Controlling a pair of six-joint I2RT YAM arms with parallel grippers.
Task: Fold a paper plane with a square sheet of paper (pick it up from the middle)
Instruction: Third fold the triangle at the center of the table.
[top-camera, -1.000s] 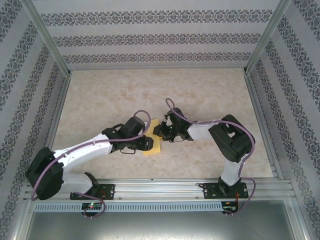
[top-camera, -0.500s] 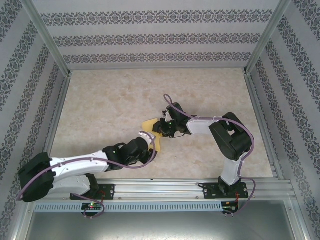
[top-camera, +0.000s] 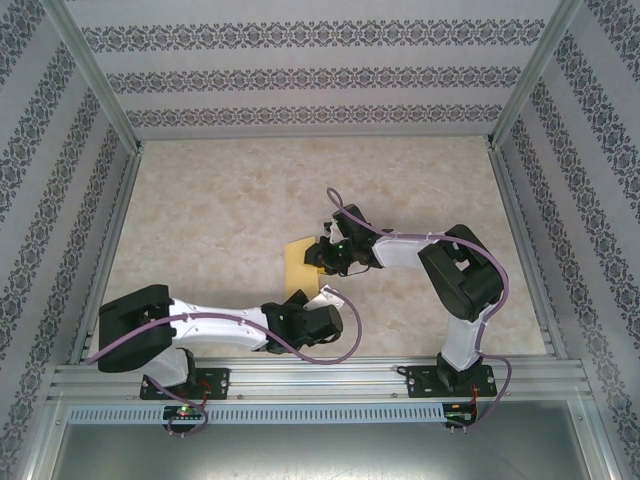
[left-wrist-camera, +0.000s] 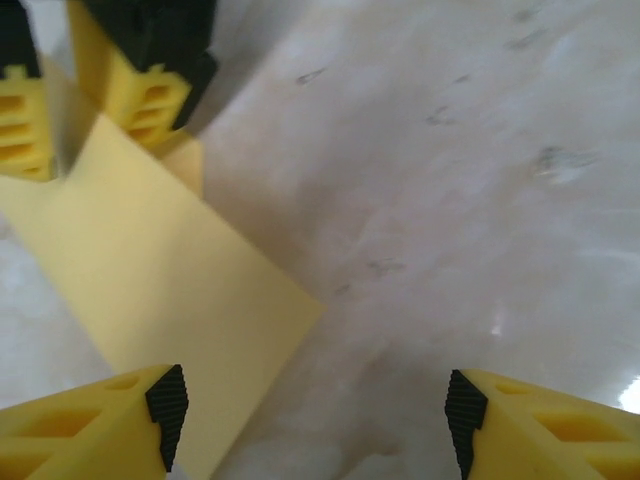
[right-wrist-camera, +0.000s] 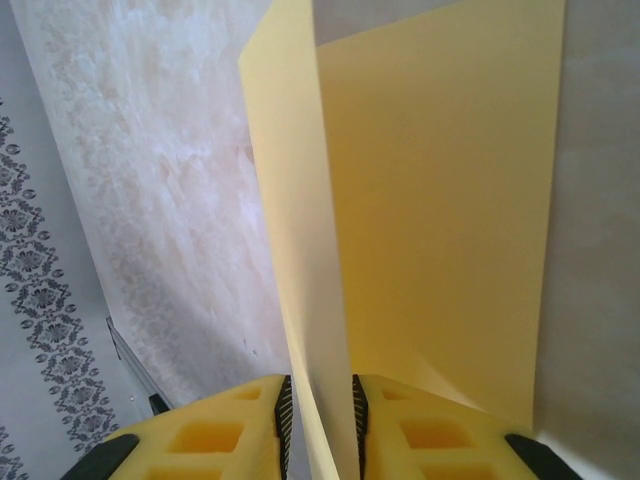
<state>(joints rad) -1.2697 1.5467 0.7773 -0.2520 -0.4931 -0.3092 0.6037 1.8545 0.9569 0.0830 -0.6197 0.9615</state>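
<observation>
The square sheet of paper (top-camera: 298, 262) lay near the middle of the bench (top-camera: 220, 200), a little toward the near edge, between the 2 arms. It was plain yellow and it was not flat. In the right wrist view, 1 part of the sheet (right-wrist-camera: 440, 200) rested on the marbled bench (right-wrist-camera: 170, 200), and another part stood up from it as a thin flap that ran down between the fingers.

The right end effector (top-camera: 318, 256) was at the right side of the sheet. Its 2 yellow fingers (right-wrist-camera: 250, 425) stood a little apart on either side of the raised flap, so the right end effector (right-wrist-camera: 320, 410) was not clamped on the paper. The left wrist view showed the same thing from the other side: the right end effector (left-wrist-camera: 70, 140) was at the top left, with the sheet (left-wrist-camera: 150, 280) rising between its fingers.

The left arm was stretched low along the near edge of the bench, and the left end effector (top-camera: 322, 296) was just beside the near corner of the sheet. Its fingers (left-wrist-camera: 165, 400) stood wide apart, and the left end effector (left-wrist-camera: 312, 420) held nothing. 1 fingertip was over the near edge of the paper, the other over the bare bench (left-wrist-camera: 450, 200). I could not tell whether that fingertip touched the paper.

Patterned walls (top-camera: 320, 75) stood around the bench on 3 sides.
</observation>
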